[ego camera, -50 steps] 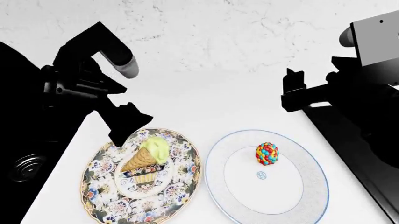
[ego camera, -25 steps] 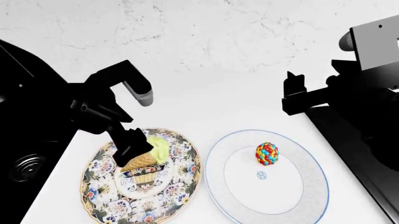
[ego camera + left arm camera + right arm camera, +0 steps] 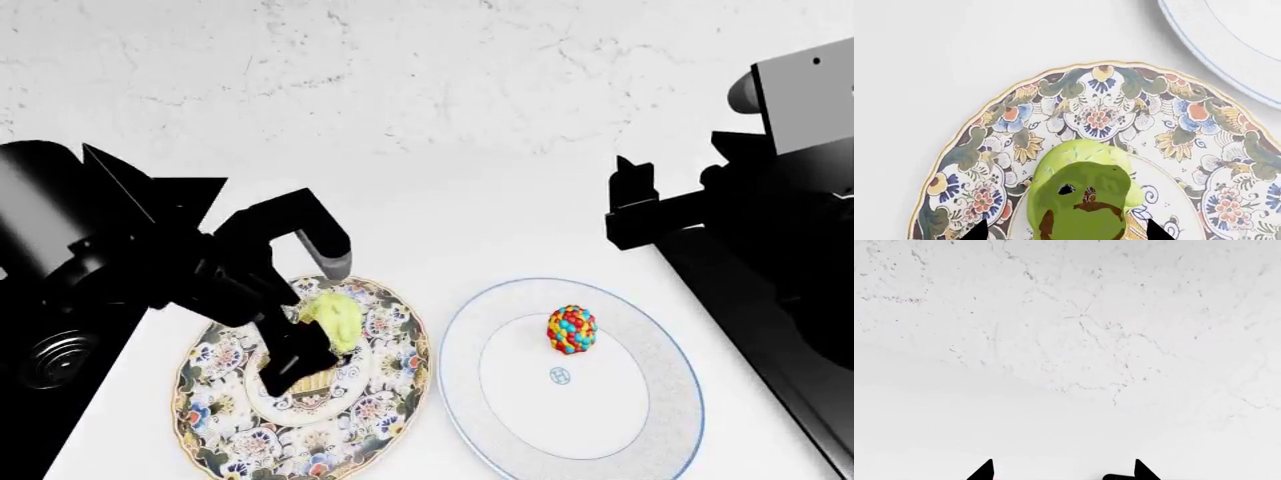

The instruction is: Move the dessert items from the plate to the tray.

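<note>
The ice-cream cone lies on the patterned plate (image 3: 394,400). Its pale green scoop (image 3: 339,316) shows, and my left arm hides most of the tan cone. My left gripper (image 3: 310,320) is low over it and open. In the left wrist view the scoop (image 3: 1081,192) sits between the two fingertips (image 3: 1154,233), which stand wide apart on either side. The candy ball (image 3: 570,331) sits on the white blue-rimmed plate (image 3: 641,430). My right gripper (image 3: 627,212) hangs open and empty above the counter, up and right of the ball. The black tray (image 3: 747,320) lies at the right edge.
A black sink (image 3: 54,360) lies at the left edge. The white marbled counter (image 3: 454,200) stretches behind both plates. The white plate's rim also shows in the left wrist view (image 3: 1201,45). The right wrist view shows counter and a bit of the black tray's edge.
My left arm has come down and to the right, from near the patterned plate's far edge to over the cone, and now straddles the scoop. The right arm and candy ball have not moved.
</note>
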Controlling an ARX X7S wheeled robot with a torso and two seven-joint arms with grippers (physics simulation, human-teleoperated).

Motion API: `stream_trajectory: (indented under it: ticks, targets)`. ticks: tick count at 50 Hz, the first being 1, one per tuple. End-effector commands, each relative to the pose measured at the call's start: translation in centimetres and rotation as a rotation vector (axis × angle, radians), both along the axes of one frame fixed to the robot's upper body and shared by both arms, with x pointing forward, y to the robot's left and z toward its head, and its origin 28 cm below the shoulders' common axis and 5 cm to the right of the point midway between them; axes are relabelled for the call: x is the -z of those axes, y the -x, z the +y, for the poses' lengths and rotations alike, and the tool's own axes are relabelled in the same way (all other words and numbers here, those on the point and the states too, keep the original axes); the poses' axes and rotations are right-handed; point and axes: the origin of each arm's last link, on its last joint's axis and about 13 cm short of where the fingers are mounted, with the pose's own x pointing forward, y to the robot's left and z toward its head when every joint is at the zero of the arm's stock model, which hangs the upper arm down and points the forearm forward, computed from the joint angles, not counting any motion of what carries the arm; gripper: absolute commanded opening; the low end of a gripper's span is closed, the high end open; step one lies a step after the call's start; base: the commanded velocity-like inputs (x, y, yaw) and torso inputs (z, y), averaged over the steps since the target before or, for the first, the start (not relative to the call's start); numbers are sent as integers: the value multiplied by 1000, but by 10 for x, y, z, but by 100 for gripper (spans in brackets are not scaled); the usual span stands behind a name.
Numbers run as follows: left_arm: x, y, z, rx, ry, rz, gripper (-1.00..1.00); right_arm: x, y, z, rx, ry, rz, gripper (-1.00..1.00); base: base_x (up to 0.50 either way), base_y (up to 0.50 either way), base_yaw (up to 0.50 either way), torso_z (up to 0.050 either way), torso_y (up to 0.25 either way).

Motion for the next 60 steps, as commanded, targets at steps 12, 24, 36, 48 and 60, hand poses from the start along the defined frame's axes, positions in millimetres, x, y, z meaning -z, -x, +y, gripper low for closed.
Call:
stream_trajectory:
  ticks: [12, 24, 36, 48, 60]
  targets:
    - [16, 3, -6, 68, -35, 49, 100, -1, 3, -2, 2, -5, -3, 100, 0, 0, 0, 0, 0]
    - [2, 3, 0, 32, 46, -64, -100, 0, 2, -2, 4, -4, -2, 100, 0, 0, 0, 0, 0]
    - [-25, 22, 11, 55, 193, -195, -100, 2, 4, -4, -53, 52, 183, 100, 0, 0, 0, 0, 1]
    - [-42, 44, 24, 95, 397, -309, -100, -26, -11, -9, -211, 80, 514, 100, 0, 0, 0, 0, 0]
    - [-41, 43, 25, 100, 419, -320, -100, -26, -25, -5, -269, 71, 632, 100, 0, 0, 0, 0, 0]
